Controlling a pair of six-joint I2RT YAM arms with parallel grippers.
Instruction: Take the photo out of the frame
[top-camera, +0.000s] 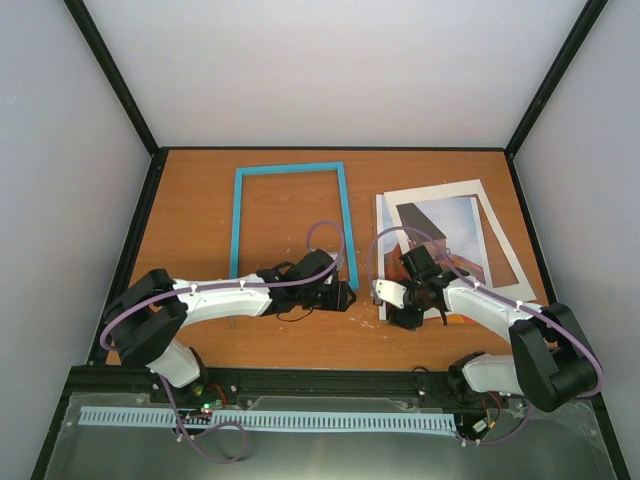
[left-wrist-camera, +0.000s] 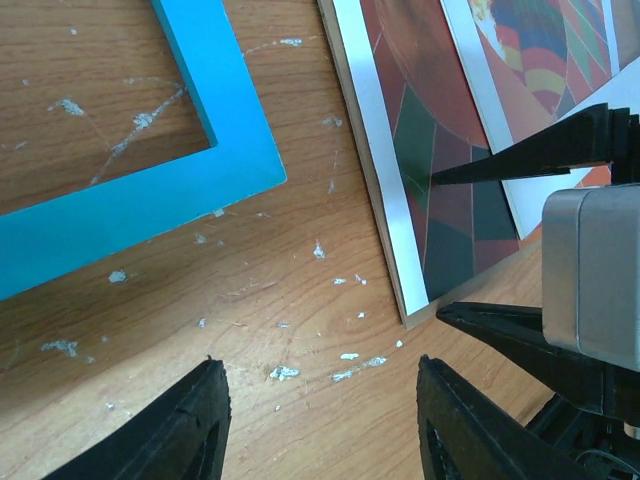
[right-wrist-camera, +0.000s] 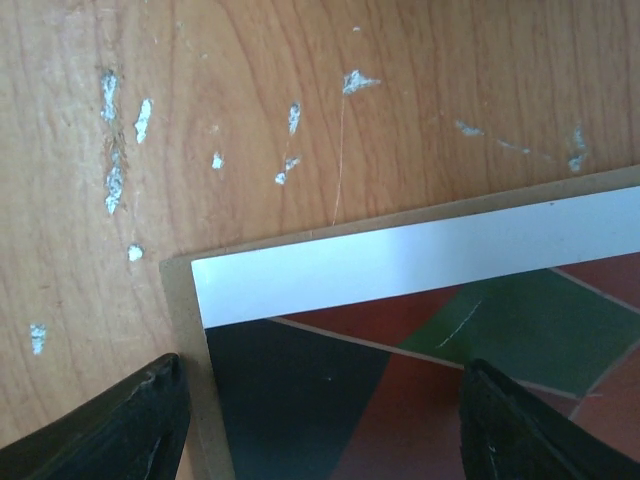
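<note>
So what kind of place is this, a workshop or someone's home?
Probably a robot test booth: the left arm and right arm are bolted to a scratched wooden table boxed in by plain white walls, with just a blue frame and prints laid out.

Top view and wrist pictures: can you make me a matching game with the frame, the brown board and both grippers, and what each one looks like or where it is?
1. frame
2. backing board
3. left gripper
4. right gripper

A. open, over the corner of a print
B. light blue, nothing inside
C. brown, under the print
D. open, over the bare table

Pairs: 1-B, 2-C, 3-D, 4-A
</note>
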